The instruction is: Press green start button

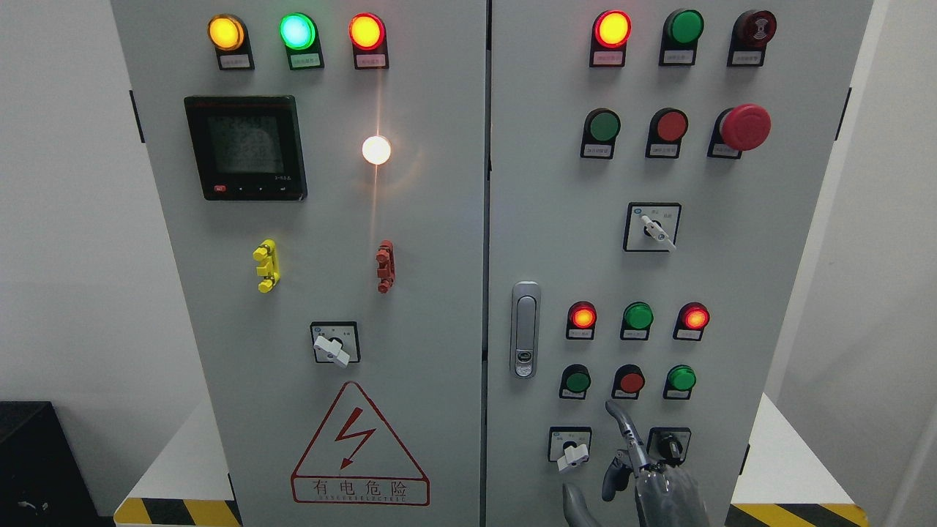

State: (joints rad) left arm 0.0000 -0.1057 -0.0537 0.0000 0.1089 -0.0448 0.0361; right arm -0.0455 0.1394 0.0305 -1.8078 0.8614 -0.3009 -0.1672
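Note:
A grey control cabinet [410,219] has two doors. On the right door, a low row holds a green button [577,381], a red button [631,381] and another green button [681,378]. A further green button [605,126] sits higher up. My right hand [644,476] comes up from the bottom edge with its index finger [622,424] stretched upward and the other fingers curled, holding nothing. The fingertip is just below the low row, between the left green button and the red one, not touching any button. The left hand is out of view.
Below the row are a white rotary switch [573,455] and a black key switch [670,444], close to my hand. A red mushroom stop button [745,126], a door handle [524,329] and several lit lamps are on the panel. Hazard-striped base edges show at both lower corners.

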